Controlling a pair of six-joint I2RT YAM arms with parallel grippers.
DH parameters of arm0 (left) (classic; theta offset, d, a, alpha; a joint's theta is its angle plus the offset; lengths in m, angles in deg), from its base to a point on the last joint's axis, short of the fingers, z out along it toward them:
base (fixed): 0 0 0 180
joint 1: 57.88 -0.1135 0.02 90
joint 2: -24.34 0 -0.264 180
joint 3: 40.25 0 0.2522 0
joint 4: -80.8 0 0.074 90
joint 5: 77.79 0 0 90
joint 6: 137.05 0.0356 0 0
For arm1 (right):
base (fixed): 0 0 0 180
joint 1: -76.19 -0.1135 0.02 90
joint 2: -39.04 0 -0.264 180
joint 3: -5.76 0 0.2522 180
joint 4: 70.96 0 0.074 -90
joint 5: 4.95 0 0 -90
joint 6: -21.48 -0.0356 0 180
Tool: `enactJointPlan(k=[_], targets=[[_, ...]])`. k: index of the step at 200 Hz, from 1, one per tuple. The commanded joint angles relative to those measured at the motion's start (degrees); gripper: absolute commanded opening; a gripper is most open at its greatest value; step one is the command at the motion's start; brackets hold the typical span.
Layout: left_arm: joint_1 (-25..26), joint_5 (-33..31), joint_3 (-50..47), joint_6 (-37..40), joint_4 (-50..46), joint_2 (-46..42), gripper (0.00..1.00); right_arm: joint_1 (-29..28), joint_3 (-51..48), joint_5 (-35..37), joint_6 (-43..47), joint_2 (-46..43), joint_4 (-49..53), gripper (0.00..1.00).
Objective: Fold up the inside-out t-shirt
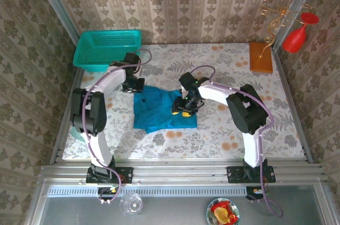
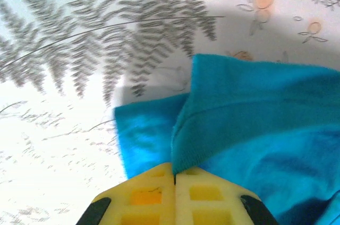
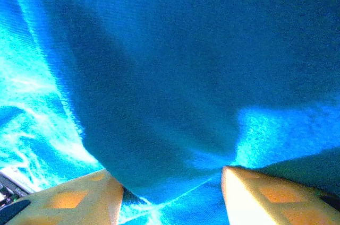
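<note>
Fingers (image 2: 151, 198) of left gripper (image 2: 175, 174) pressed together, apparently pinching a doubled edge of the inside-out t-shirt (image 1: 156, 109). Fingers (image 3: 79, 198) of right gripper (image 3: 170, 176) apart, straddling a raised ridge of cloth; clamped or not, impossible to tell. Spread on the floral-printed table (image 1: 234, 129) between both arms, crumpled into a rough rectangle. Best lifted slowly, both ends level, to keep the cloth from sagging or slipping free. Probably limp and slightly stretchy: soft, thin, matte teal knit, fine ribbing up close. Stitched hem line along the turned-over flap (image 2: 239, 108).
</note>
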State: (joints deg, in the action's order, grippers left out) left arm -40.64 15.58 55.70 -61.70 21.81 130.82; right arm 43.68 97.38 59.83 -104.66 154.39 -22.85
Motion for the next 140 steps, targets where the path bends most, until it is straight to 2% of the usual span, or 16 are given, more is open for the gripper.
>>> enactJointPlan(k=[1, 52, 72, 98, 140], targets=[[-2.69, 0.41, -2.82, 1.18, -0.48, -2.03, 0.0, 0.17, -2.37, 3.38, 0.26, 0.23, 3.49, 0.54], [-5.45, -0.6, -5.03, 2.68, 0.32, 4.98, 0.0, 0.17, -1.69, 1.25, 0.56, -0.65, 3.05, 0.56], [-5.67, -3.45, -4.39, 2.91, 0.79, 5.95, 0.12, -0.01, -0.67, -1.04, 0.57, -2.91, 2.14, 0.57], [-6.16, -3.78, -3.1, 2.63, 1.77, 3.06, 0.21, 0.16, 2.42, -1.3, 1.49, -5.5, 3.67, 0.58], [-3.99, 1.19, -3.01, 1.82, -0.1, -6.43, 0.25, 2.04, 9.23, -0.8, 3.39, -3.17, 7.25, 0.58]])
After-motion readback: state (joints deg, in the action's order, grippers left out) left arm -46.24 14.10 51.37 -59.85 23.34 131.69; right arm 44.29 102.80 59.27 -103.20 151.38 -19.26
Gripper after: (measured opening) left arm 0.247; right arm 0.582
